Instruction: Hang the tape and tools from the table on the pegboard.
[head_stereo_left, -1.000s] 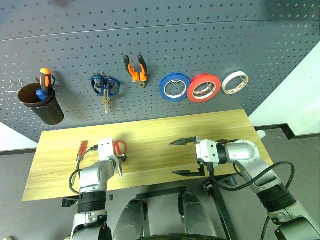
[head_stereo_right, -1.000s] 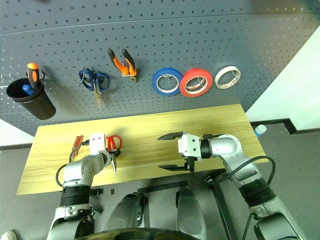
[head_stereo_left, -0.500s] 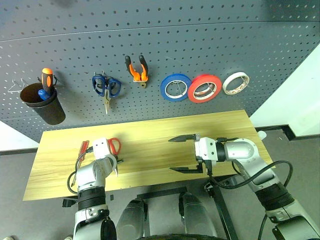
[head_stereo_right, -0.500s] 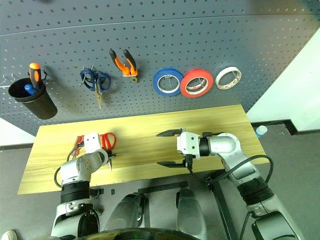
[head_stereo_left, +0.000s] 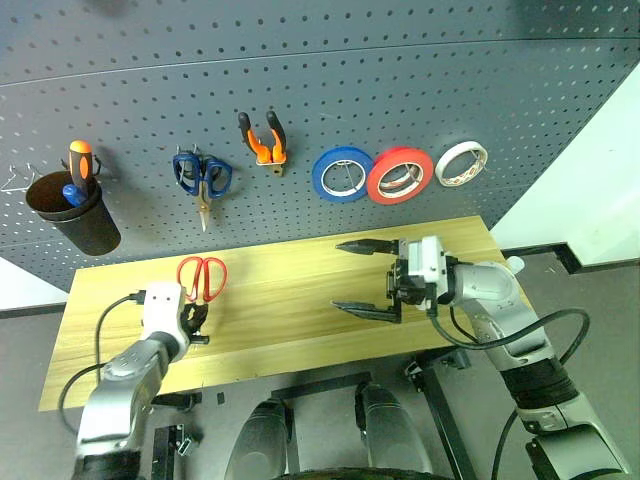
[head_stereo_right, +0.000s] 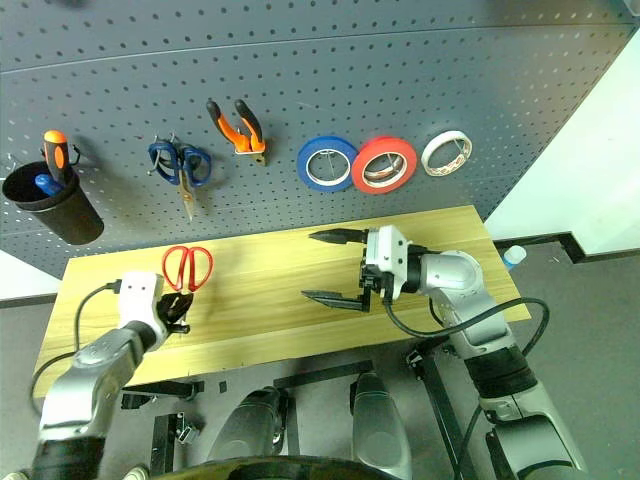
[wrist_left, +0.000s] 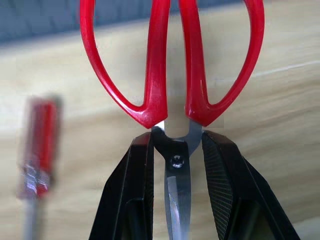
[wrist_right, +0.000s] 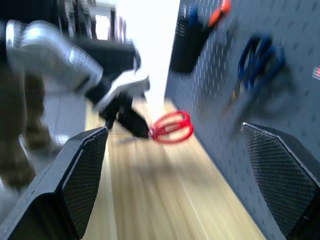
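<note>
In the left eye view, the left gripper (head_stereo_left: 197, 322) was clamped on the blades of the red-handled scissors (head_stereo_left: 201, 275) above the table (head_stereo_left: 290, 300), handles pointing toward the pegboard (head_stereo_left: 320, 100); the right gripper (head_stereo_left: 362, 276) hung over the table's right half with its jaws spread wide and nothing between them. The red tape (head_stereo_left: 400, 175) and the pliers (head_stereo_left: 261, 140) already hung on the board. In the left wrist view, both fingers (wrist_left: 137, 190) pinched the scissors at the pivot, and the screwdriver (wrist_left: 37, 145) lay on the wood beside them. In the right wrist view, the scissors showed near the board. To hang them well, the robot would probably need to keep the handle loops forward and slide one loop squarely over a free hook before loosening.
</note>
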